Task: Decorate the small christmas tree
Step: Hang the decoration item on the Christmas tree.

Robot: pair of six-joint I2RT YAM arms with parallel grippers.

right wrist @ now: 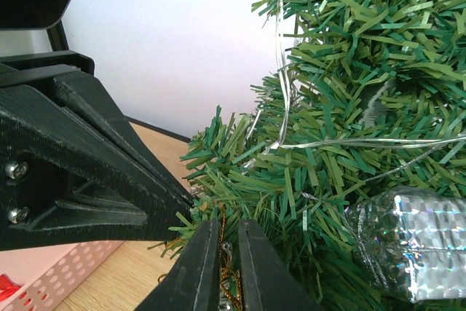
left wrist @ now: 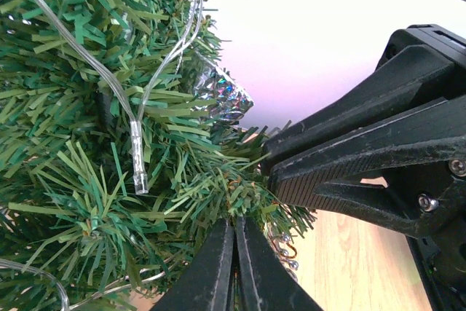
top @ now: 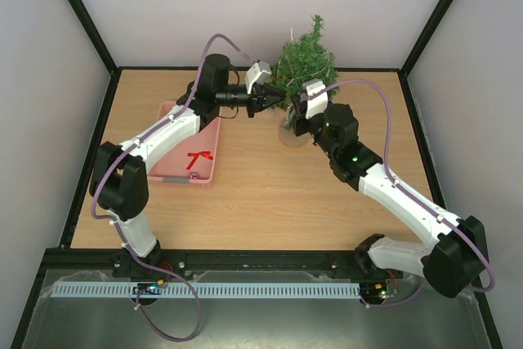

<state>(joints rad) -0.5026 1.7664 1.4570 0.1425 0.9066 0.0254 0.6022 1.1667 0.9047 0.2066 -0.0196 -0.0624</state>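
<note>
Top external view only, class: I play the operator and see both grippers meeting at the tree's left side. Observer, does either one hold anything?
Observer: The right wrist view shows a gold thread in the narrow slit between the jaws of the right gripper. I cannot tell whether it is gripped.
Operator: And the other arm?
Observer: The left gripper is shut, with its tips among the lower branches of the small christmas tree and nothing visible between them.
Operator: Is any decoration on the tree?
Observer: Yes, a silver holographic ornament sits among the branches near the right gripper.
</note>
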